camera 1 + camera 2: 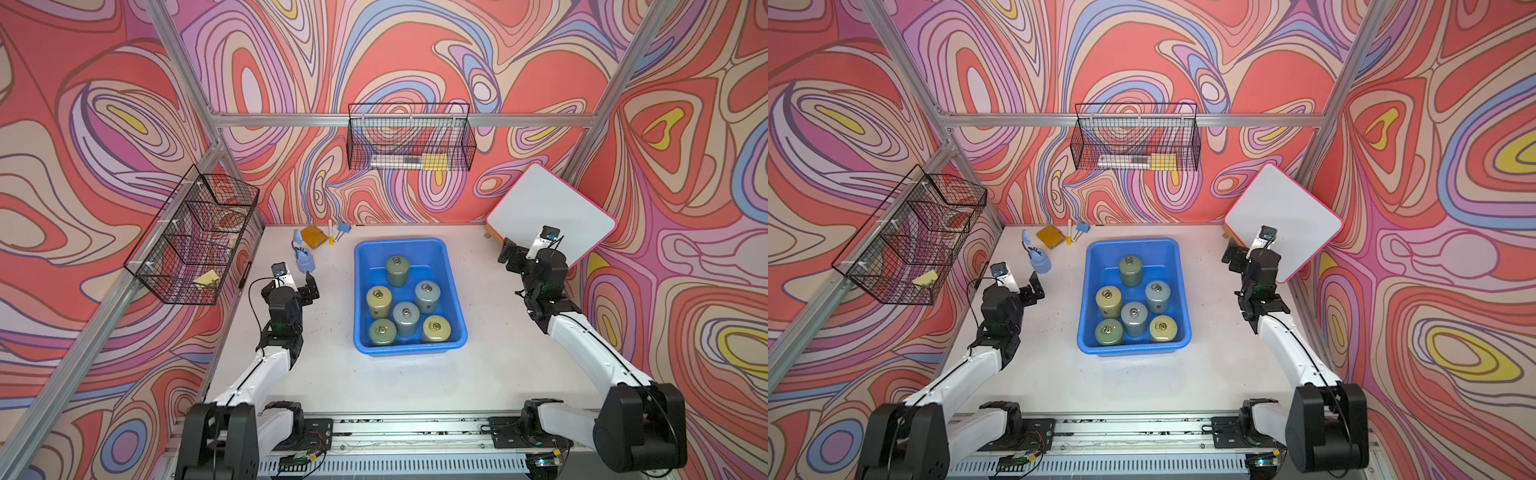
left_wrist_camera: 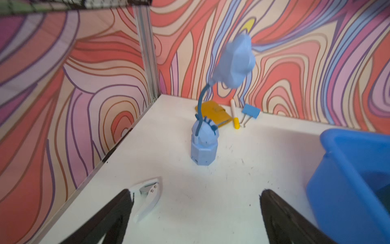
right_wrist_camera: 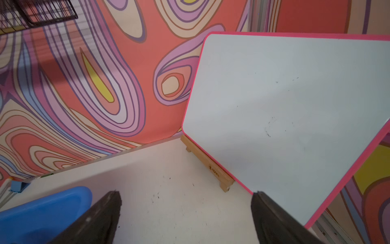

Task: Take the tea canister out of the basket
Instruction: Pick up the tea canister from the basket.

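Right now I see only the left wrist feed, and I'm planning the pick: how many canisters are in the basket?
Observer: Six canisters stand in the basket, all upright.
Operator: Are they bunched together?
Observer: Mostly. The olive one is farthest back, and the other five bunch nearer the robot's base.
Operator: And the other arm?
Observer: The right gripper is open, beside the whiteboard and outside the basket.
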`<action>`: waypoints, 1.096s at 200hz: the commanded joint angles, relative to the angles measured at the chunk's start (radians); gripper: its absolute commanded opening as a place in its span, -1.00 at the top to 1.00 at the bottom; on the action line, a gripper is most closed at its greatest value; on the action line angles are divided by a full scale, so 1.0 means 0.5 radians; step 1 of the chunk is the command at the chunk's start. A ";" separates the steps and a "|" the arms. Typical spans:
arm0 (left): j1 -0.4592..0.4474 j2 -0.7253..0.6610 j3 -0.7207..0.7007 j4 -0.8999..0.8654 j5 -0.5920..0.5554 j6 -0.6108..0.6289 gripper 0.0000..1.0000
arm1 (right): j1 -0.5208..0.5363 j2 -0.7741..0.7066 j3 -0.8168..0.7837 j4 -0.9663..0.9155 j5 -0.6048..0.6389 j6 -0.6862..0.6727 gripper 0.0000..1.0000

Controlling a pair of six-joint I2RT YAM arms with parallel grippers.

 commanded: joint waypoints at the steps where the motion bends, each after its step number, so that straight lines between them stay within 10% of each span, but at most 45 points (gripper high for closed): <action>1: 0.010 -0.201 0.155 -0.615 -0.038 -0.242 -0.98 | -0.007 -0.060 0.110 -0.613 -0.112 0.198 -0.96; 90: -0.001 -0.377 0.343 -1.076 1.050 -0.501 -0.98 | 0.050 0.152 0.645 -1.298 -1.085 0.212 -0.96; 219: -0.430 -0.344 0.555 -1.794 0.988 -0.534 -0.98 | 0.981 0.889 1.417 -2.059 -0.338 0.251 -0.94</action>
